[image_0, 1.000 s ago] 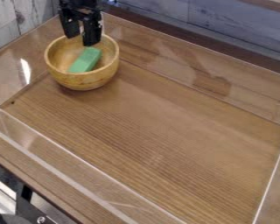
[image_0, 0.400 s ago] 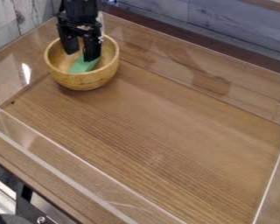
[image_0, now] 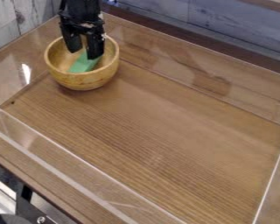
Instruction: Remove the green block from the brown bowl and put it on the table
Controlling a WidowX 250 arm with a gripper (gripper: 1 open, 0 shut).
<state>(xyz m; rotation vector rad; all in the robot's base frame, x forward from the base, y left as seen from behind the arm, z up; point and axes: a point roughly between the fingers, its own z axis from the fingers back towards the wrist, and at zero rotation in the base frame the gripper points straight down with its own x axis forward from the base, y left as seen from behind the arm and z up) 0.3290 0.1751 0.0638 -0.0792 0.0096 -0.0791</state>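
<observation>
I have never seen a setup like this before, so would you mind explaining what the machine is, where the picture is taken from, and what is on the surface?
This is a single robot arm working at a table. There is only one view, taken from above and in front, looking down at an angle across the tabletop. The tabletop is brown wood grain under a glossy clear cover with raised transparent edges.

The black part reaching down at the upper left is the arm's pincer, the two-fingered part it grasps with. It points straight down into a round brown bowl made of light wood. Inside the bowl lies a small green block.

The pincer's fingers are spread open on either side of the block, so nothing is held yet. Whether the fingers touch the block cannot be told from this view.
</observation>
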